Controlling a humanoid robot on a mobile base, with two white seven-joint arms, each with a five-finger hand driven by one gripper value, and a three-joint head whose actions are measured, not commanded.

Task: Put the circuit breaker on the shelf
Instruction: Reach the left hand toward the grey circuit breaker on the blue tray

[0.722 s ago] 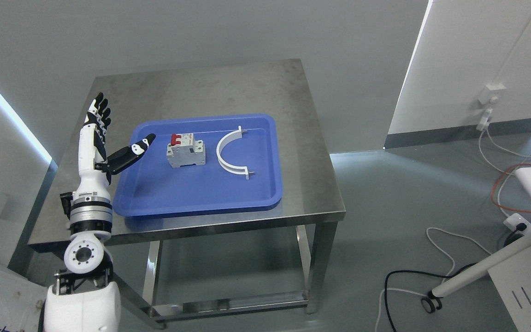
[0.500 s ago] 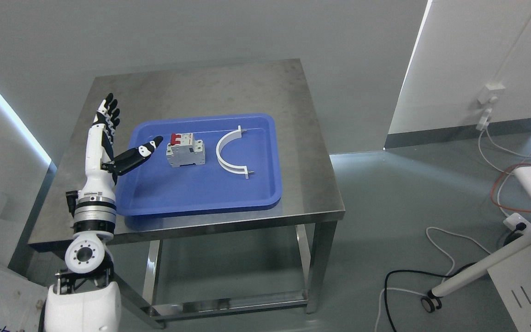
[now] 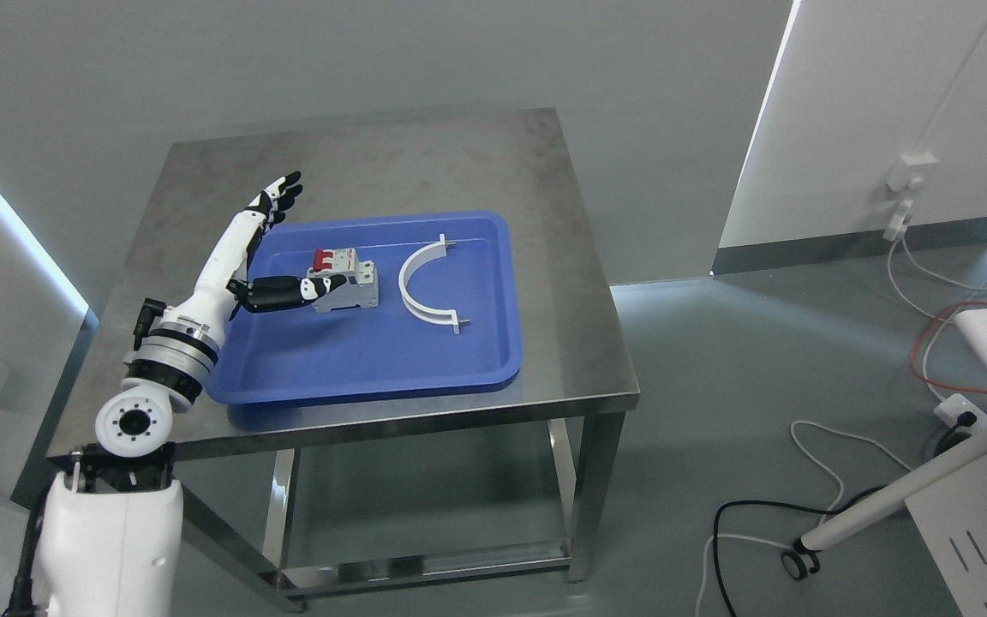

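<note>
Head view: one circuit breaker [image 3: 344, 279] and one white curved bracket [image 3: 426, 284] lay in one blue tray [image 3: 373, 364] on the steel table [image 3: 425, 163]. The breaker sat in the tray's left rear part, red toggles toward the far left — long axis roughly across the tray. The left hand [image 3: 258, 257] was spread wide, thumb at the breaker's left side, fingers extended past the tray's rear rim, holding nothing. The tray's near half was bare.

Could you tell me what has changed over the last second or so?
The left hand has swung right over the blue tray, still open, its thumb now at the left side of the circuit breaker, fingers stretched behind; no grasp yet. The breaker, white curved bracket and steel table kept their places.
</note>
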